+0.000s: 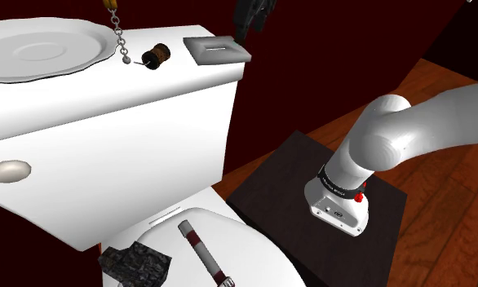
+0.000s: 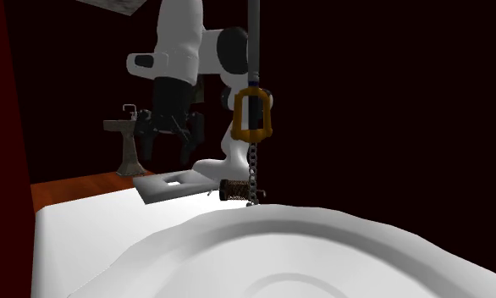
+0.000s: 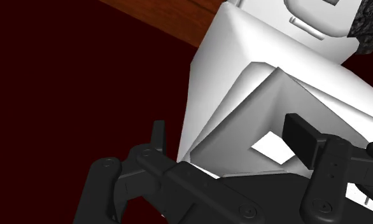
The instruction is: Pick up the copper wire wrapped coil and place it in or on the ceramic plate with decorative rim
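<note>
The wire-wrapped coil [image 1: 157,56] is a small dark brown spool lying on its side on the white toilet tank's top [image 1: 107,98]. In the second exterior view the coil [image 2: 235,189] lies just behind the plate. The white plate [image 1: 42,49] with a raised rim sits at the shoulder view's left, and its rim [image 2: 238,245] fills the near foreground of the second exterior view. My black gripper [image 1: 247,28] hangs open above a grey square block, to the coil's right in the shoulder view. Its fingers [image 2: 145,144] stand apart with nothing between them. The wrist view has the gripper [image 3: 230,137] over the block [image 3: 268,127].
The grey block [image 1: 217,50] with a slot lies at the tank's corner. A gold key with a chain [image 2: 255,118] dangles between plate and coil. On the toilet lid lie a red-banded white stick [image 1: 203,253] and a dark rocky lump [image 1: 135,262]. My dark stand [image 1: 270,187] is at lower right.
</note>
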`<control>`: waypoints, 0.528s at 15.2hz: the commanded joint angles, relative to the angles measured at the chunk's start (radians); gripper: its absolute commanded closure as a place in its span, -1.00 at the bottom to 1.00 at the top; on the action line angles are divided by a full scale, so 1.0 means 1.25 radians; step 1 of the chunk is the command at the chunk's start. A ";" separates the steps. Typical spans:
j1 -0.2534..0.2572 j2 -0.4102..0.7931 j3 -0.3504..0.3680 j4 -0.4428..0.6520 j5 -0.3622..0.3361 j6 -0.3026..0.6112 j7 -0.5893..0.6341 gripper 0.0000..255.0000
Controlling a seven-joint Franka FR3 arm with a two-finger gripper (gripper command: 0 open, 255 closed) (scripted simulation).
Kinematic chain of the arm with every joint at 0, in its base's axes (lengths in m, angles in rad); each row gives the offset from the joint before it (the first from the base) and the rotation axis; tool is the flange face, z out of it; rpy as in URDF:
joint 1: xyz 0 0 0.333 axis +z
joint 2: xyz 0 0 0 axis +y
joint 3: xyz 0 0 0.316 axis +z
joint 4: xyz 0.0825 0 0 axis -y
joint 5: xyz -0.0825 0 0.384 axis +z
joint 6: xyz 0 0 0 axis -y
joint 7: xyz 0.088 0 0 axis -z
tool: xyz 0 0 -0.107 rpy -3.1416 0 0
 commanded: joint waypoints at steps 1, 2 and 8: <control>0.007 0.010 0.042 0.009 0.009 0.020 0.042 -1.00; 0.008 0.018 0.063 0.020 0.012 0.027 0.062 -1.00; 0.002 0.087 0.191 0.108 0.007 0.062 0.183 -1.00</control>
